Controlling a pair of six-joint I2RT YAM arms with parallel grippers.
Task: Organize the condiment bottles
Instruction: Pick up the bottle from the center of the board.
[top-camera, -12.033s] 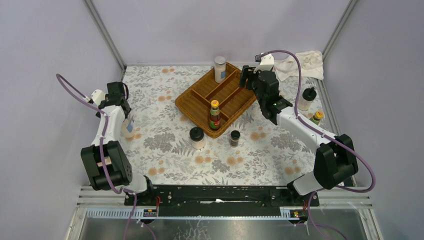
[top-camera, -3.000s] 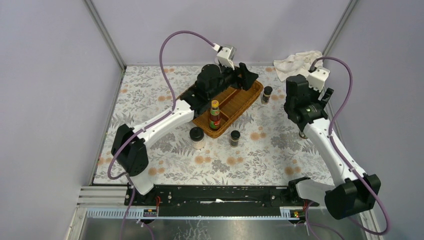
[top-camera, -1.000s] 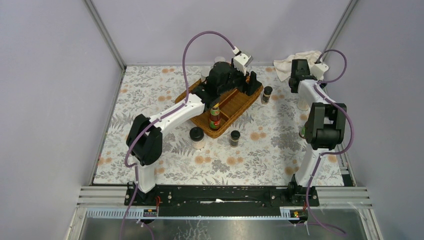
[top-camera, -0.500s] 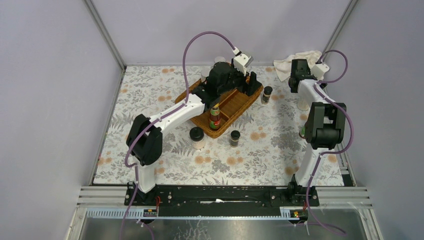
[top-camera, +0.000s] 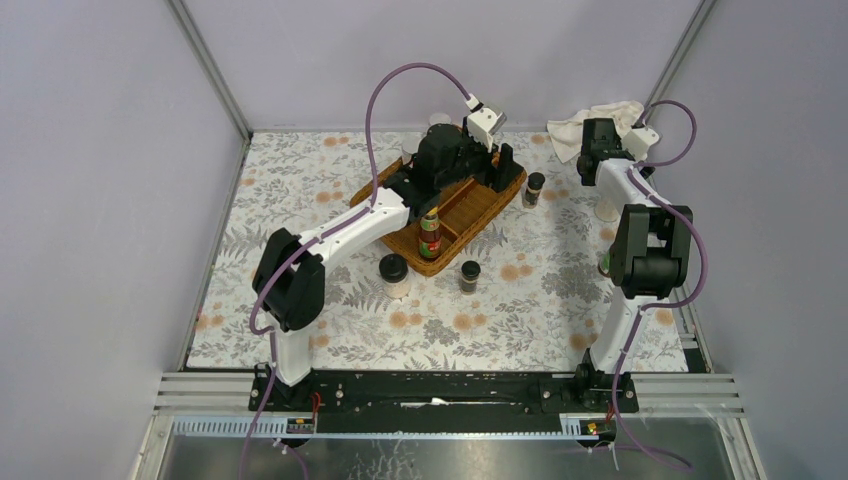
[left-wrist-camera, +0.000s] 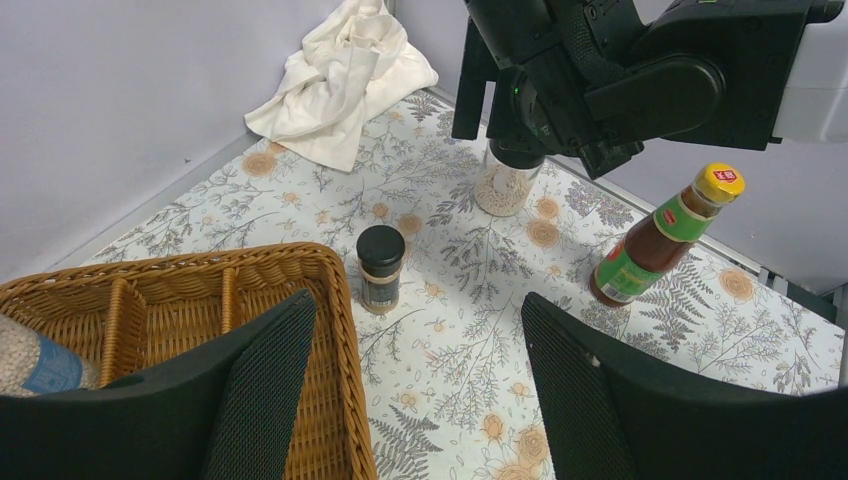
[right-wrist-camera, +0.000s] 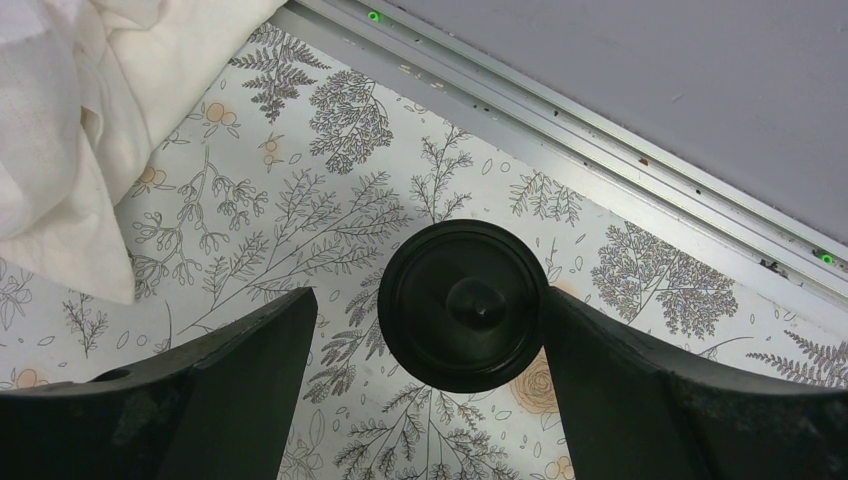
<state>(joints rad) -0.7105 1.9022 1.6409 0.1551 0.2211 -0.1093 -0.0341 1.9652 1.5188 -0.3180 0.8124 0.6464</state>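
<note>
Right hand (right-wrist-camera: 425, 308) spread, straddling round black-lidded clear jar (right-wrist-camera: 462, 305) on floral surface (right-wrist-camera: 300, 200) near crumpled white cloth (right-wrist-camera: 80, 120); left hand (left-wrist-camera: 415, 305) spread, empty, above brown wicker tray (left-wrist-camera: 300, 258); small dark spice jar (left-wrist-camera: 380, 268) just outside tray.

From above, the left end effector (top-camera: 497, 165) is covering the far end of the wicker tray (top-camera: 470, 208). Beside its left finger, a blue-labelled shaker (left-wrist-camera: 35, 362) is running off the frame edge. The right end effector (left-wrist-camera: 535, 150) is masking the lid of the jar (left-wrist-camera: 500, 190) under it, and the right arm is blocking most of a sauce bottle (top-camera: 603, 265).
</note>
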